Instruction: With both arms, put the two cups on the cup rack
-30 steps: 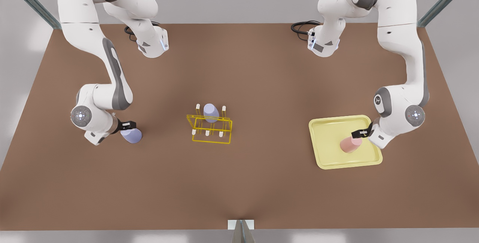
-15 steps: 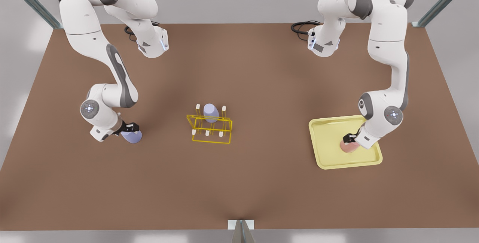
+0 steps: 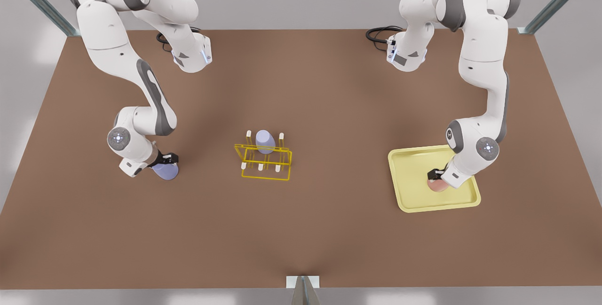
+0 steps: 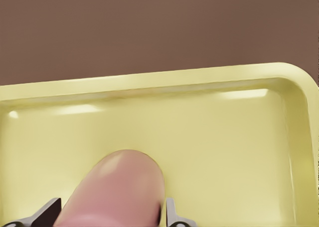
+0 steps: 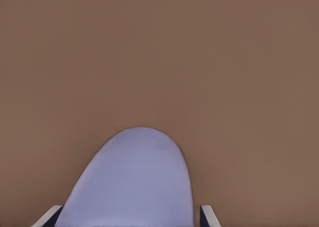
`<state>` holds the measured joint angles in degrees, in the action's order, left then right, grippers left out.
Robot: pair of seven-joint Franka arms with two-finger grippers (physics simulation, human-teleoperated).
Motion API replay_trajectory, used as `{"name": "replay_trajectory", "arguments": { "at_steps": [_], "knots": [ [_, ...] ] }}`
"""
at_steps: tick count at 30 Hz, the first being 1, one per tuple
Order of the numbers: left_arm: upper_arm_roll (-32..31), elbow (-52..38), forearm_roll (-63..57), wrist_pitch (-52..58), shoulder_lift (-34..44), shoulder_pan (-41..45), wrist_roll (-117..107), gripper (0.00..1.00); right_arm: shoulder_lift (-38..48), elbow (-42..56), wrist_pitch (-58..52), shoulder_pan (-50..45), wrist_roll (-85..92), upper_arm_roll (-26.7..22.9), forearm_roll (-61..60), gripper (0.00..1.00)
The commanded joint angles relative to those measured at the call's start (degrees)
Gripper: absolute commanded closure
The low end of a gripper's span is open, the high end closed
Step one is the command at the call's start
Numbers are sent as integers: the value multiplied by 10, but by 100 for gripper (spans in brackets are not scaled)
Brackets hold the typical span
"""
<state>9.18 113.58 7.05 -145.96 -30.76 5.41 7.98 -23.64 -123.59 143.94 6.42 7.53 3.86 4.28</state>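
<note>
At the front view's left the right gripper [image 3: 165, 161] straddles a lavender cup [image 3: 165, 171] on the brown table [image 3: 329, 230], fingers apart, poised to grasp; mid-frame stands the cup rack [image 3: 263, 160]; at right the left gripper [image 3: 436, 176] likewise brackets the pink cup [image 3: 436, 184] in the yellow tray [image 3: 414, 201].

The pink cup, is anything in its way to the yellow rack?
Nothing visible. Bare table lies between the pink cup on the tray and the cup rack. One lavender cup already sits on a back peg.
</note>
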Motion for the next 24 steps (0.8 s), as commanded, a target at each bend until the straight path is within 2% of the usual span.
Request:
{"name": "replay_trajectory", "arguments": {
  "at_steps": [1,2,3,6,10,12,24],
  "knots": [
    [-2,2,-2,2,-1,4,7,0,-1,3,0,0,11,0,-1,0],
    [-4,2,-2,2,0,4,7,8,-2,2,0,-1,11,0,-1,0],
    [-7,2,-2,2,0,4,-1,12,-4,2,0,-1,11,0,-1,0],
    [-10,2,-2,2,1,4,-2,12,-4,3,-1,-1,11,0,-1,1],
    [-14,1,-2,2,4,3,-1,14,-5,4,-1,-1,16,1,-1,14],
    [-14,1,-2,2,8,0,-1,14,-5,5,-1,-1,16,0,-1,16],
    [-14,0,-3,24,35,7,-18,15,-4,12,-9,0,17,1,-1,16]
  ]
}}
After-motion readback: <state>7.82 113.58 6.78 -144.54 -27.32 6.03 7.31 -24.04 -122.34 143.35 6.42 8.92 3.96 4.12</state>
